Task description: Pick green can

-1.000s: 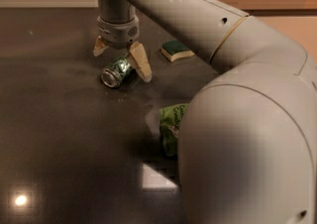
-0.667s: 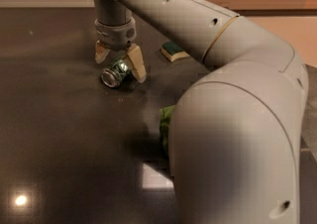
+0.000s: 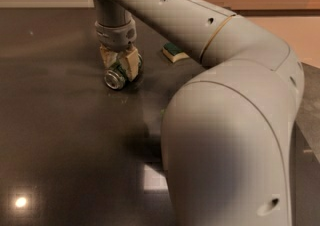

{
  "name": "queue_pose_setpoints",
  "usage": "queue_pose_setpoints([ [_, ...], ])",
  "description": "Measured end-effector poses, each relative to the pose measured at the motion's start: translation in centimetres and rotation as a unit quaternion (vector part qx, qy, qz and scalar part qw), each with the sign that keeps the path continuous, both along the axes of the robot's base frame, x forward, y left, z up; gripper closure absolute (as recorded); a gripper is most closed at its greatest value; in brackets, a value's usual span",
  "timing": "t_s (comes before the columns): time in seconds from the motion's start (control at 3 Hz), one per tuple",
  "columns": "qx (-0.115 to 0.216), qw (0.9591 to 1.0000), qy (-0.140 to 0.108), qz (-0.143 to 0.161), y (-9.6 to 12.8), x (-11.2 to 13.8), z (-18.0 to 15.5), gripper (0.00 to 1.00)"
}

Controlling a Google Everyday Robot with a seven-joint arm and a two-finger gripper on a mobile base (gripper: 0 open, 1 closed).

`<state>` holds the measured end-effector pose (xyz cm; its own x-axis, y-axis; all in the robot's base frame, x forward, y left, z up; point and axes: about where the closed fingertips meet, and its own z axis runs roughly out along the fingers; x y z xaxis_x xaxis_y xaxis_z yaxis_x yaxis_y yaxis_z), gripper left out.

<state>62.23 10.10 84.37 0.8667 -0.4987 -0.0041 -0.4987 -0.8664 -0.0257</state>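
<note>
The green can (image 3: 114, 79) lies on its side on the dark table (image 3: 60, 140), its shiny silver end facing me. My gripper (image 3: 120, 68) reaches down from the grey arm (image 3: 200, 35) at the upper left, and its tan fingers (image 3: 131, 63) are closed on either side of the can's body. Most of the can's green side is hidden between the fingers. The can still rests on the table.
A green-topped yellow sponge (image 3: 173, 52) lies just right of the gripper, partly behind the arm. My large arm link (image 3: 230, 150) fills the right foreground and hides the light-green snack bag except for a sliver (image 3: 162, 114). A pale wall lies beyond the table's far edge.
The fingers were spread wide over the can; they have now come down and closed on it. The arm has swung across and now covers almost all of the snack bag.
</note>
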Motion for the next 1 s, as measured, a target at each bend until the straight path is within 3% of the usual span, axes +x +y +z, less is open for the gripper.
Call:
queue_pose_setpoints([
  [0.33,0.029,0.9989,-0.015,-0.034,-0.7,-0.3,4.0,1.0],
  [0.67,0.066,0.9955,-0.031,-0.059,-0.6,-0.5,8.2,1.0],
  [1.0,0.106,0.9914,-0.045,-0.061,0.4,-1.6,12.4,1.0],
])
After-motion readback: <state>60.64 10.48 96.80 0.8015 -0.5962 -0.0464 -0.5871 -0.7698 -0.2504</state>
